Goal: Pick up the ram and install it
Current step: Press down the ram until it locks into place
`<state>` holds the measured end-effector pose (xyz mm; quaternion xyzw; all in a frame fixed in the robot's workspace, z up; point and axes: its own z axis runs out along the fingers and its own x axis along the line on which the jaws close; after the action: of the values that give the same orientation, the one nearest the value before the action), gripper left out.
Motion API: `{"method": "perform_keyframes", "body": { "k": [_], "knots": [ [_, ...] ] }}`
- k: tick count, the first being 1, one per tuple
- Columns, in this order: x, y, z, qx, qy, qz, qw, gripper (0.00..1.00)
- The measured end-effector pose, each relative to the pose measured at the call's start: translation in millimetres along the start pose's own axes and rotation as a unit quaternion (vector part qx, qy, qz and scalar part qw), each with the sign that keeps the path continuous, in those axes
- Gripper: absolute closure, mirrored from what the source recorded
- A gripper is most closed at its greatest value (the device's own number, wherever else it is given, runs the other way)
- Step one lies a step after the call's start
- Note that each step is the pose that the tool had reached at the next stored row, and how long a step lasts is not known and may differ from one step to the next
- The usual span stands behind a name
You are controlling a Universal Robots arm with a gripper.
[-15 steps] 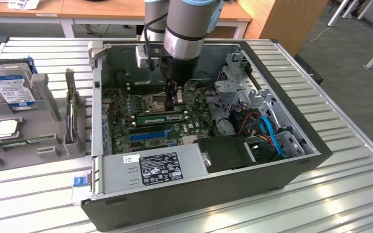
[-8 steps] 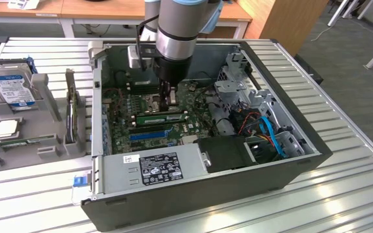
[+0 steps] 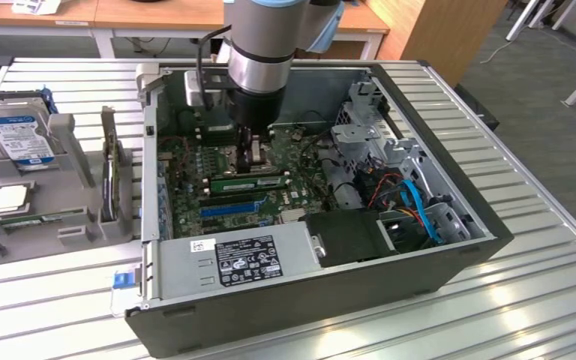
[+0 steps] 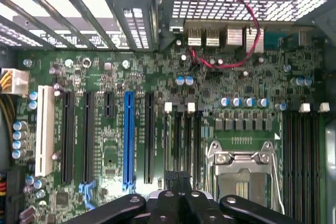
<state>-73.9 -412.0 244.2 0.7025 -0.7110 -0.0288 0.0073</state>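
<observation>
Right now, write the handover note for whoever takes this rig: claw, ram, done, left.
Claw: shut, gripping nothing that shows, low over the motherboard inside the open PC case.
Ram: free of the claw, lying along the memory slots beside the CPU socket, right by the claw's tips.
Done: ram brought from outside to its slot.
Left: seating unconfirmed; whether it is pressed fully home cannot be told.

Above the motherboard we find open room from overhead. The power supply, drive cage and blue cables crowd the case's near and right sides in the exterior view.
</observation>
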Motion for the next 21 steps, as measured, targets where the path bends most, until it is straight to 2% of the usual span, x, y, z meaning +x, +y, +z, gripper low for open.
{"method": "perform_keyframes", "body": {
  "k": [13, 21],
  "knots": [
    [0.1, 7.5, 0.6, 0.0000, 0.0000, 0.000, 1.0000, 0.90],
    [0.2, 7.8, 1.6, 0.0000, -0.0001, 0.000, 1.0000, 0.90]
  ]
}}
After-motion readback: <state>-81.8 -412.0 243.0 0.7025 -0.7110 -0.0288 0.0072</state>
